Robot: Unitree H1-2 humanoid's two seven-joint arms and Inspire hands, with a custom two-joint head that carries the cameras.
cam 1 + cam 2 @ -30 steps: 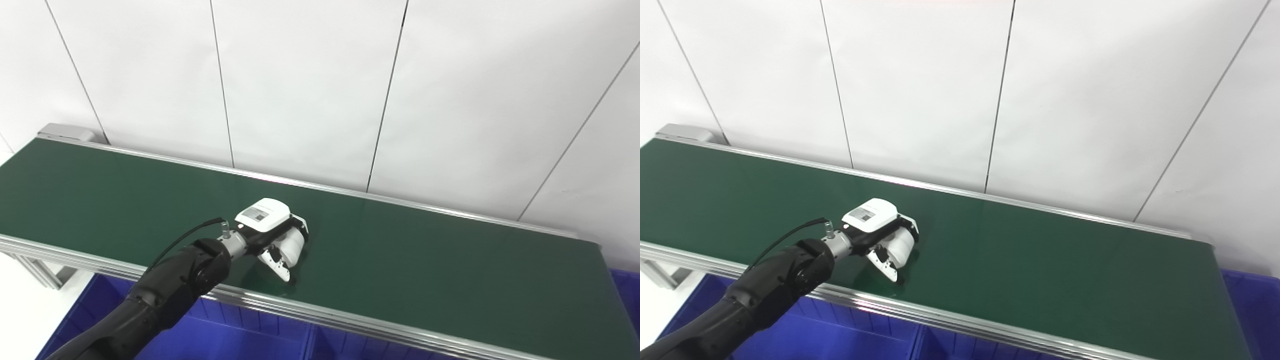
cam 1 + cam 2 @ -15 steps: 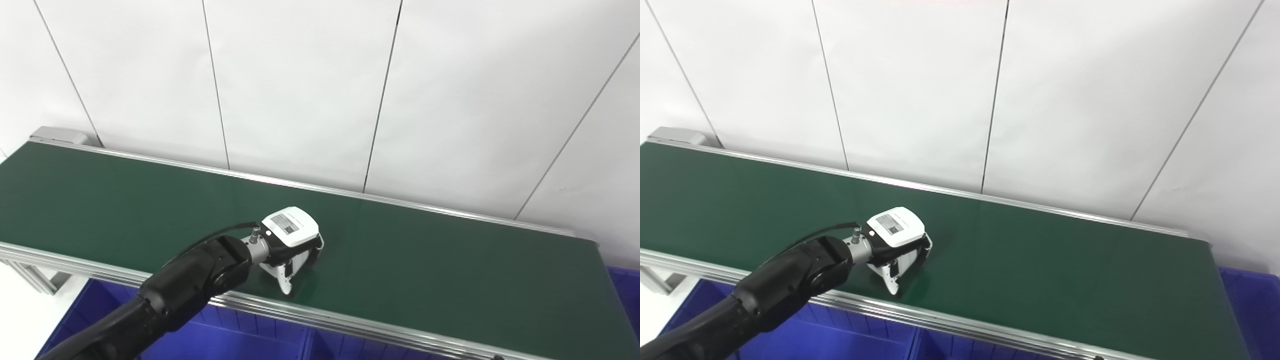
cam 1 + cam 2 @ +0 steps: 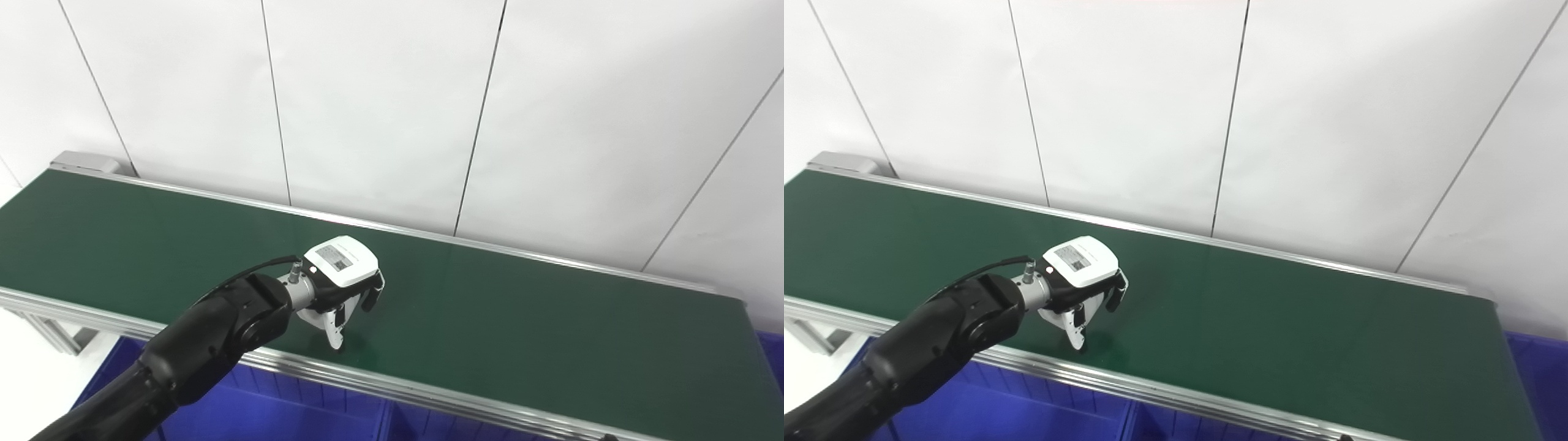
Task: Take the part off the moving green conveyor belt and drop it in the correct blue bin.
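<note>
The left hand (image 3: pixel 340 282) hangs over the conveyor belt (image 3: pixel 520 331), bins (image 3: pixel 269 416) below.

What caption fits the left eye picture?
Robot's left hand curls down over the green conveyor belt, blue bins below.

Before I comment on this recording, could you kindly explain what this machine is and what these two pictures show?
Both pictures come from two cameras side by side on a humanoid robot's head, looking down at a long green conveyor belt against a white panelled wall. The black arm entering from the left ends in the white left hand, its fingers curled downward over the belt. Whether it holds a part cannot be seen; none shows on the belt. Blue plastic bins sit below the near edge. The right hand is out of view.
</note>
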